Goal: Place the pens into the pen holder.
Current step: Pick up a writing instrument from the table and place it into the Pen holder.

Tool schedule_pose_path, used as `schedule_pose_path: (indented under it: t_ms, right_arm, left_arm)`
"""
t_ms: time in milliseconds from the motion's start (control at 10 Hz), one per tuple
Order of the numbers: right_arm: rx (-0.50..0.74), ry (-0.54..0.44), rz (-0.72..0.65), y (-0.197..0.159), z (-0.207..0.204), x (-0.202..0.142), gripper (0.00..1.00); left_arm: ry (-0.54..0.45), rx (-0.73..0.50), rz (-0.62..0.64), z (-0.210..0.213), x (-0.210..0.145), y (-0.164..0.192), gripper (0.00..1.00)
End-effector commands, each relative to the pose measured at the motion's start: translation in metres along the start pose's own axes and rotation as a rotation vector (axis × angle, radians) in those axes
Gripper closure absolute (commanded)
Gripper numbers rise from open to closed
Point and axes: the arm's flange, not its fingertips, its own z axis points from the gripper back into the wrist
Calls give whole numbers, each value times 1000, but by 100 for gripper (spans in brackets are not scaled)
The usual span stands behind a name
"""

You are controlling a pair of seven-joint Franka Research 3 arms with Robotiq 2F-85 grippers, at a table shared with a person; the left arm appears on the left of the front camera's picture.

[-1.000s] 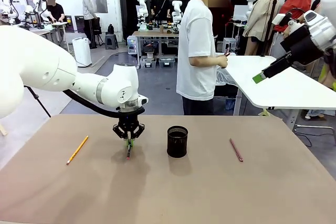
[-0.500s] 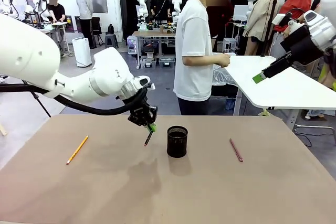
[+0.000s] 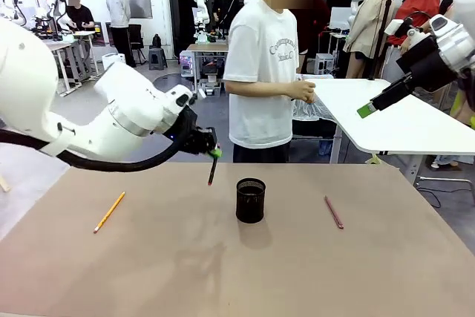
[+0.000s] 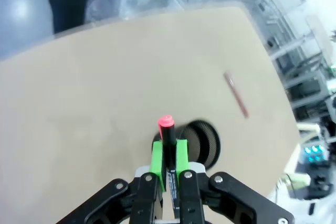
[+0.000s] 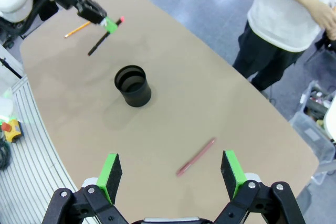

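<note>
My left gripper (image 3: 214, 154) is shut on the black pen with the red end (image 3: 212, 173), which hangs tilted in the air up and to the left of the black mesh pen holder (image 3: 251, 200). The left wrist view shows the pen (image 4: 167, 129) clamped between the green pads (image 4: 157, 163), the holder's rim (image 4: 205, 139) just beyond. A yellow-orange pen (image 3: 109, 211) lies at the table's left. A reddish-brown pen (image 3: 334, 212) lies right of the holder. My right gripper (image 5: 171, 169) hangs open high to the right of the reddish-brown pen (image 5: 196, 157) and the holder (image 5: 133, 85).
A person in a white T-shirt (image 3: 267, 72) stands at the table's far edge, facing a white table (image 3: 401, 128) at the right. The brown tabletop (image 3: 237, 272) is bare in front of the holder.
My left gripper has lifted the black pen off the table and carried it up and to the right, toward the holder. The right arm has stayed still. The person has turned.
</note>
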Motion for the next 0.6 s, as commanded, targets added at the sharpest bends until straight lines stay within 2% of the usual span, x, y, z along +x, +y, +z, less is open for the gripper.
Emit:
schedule_pose_path:
  t_ms: [0,100,200,400,500]
  right_arm:
    - [13,-19,0,0,1,0,0]
    - [13,-19,0,0,1,0,0]
    - [13,-19,0,0,1,0,0]
    - [13,-19,0,0,1,0,0]
    - [13,-19,0,0,1,0,0]
  left_arm:
    - [-236,-290,-165,36,-40,26,100]
    - [-351,-361,-261,48,-41,36,100]
    - [-390,-385,-349,56,-44,41,100]
    - [-399,-410,-466,65,-51,46,100]
    - [-393,-426,-471,62,-49,44,100]
